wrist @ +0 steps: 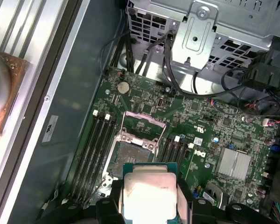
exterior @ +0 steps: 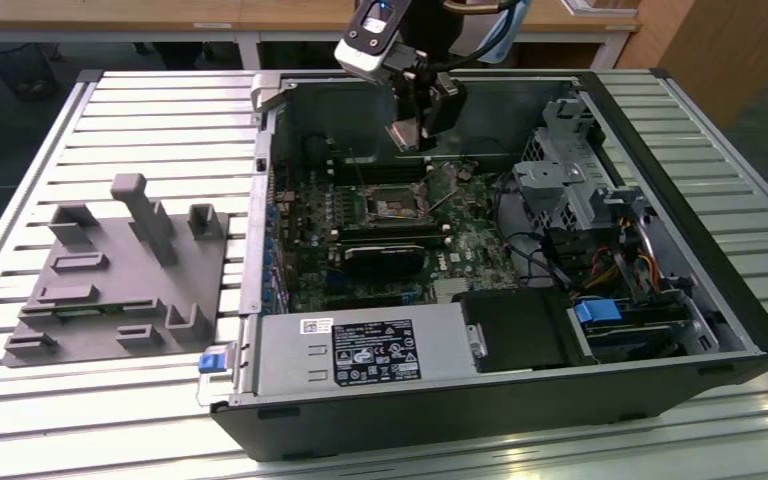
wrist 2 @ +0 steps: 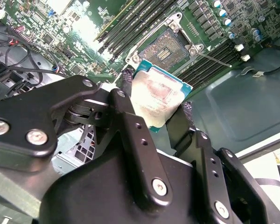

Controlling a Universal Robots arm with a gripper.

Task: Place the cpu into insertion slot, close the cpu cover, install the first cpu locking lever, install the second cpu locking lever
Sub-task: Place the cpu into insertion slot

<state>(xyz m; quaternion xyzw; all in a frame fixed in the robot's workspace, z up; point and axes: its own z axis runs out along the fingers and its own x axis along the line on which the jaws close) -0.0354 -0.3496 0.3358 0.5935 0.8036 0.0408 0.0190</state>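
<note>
**CPU held over the open socket**

In the exterior view an open computer case lies on a slatted table. A grey moulded fixture sits at the exterior view's left, well apart from the work. In the lower middle of that frame a power supply closes off the near side of the case. A metal drive cage and loose cables crowd the exterior view's right.

On the green board, long black memory slots run along both sides of the insertion slot. A finned silver heatsink stands further off. The cpu cover appears tipped up off the slot, on the side toward the drive cage. A thin silvery locking lever stands swung out beside the socket.

The gripper hangs in the upper centre of the exterior view, above the board. Its black fingers are clamped on two opposite edges of the cpu. The chip's dull metal top faces both wrist cameras. The chip is clear of the slot and not seated.

In the first wrist view the frame edge cuts off part of the cpu, and the chip partly overlaps the slot's near rim. The slot's contacts are too fine to make out.
</note>
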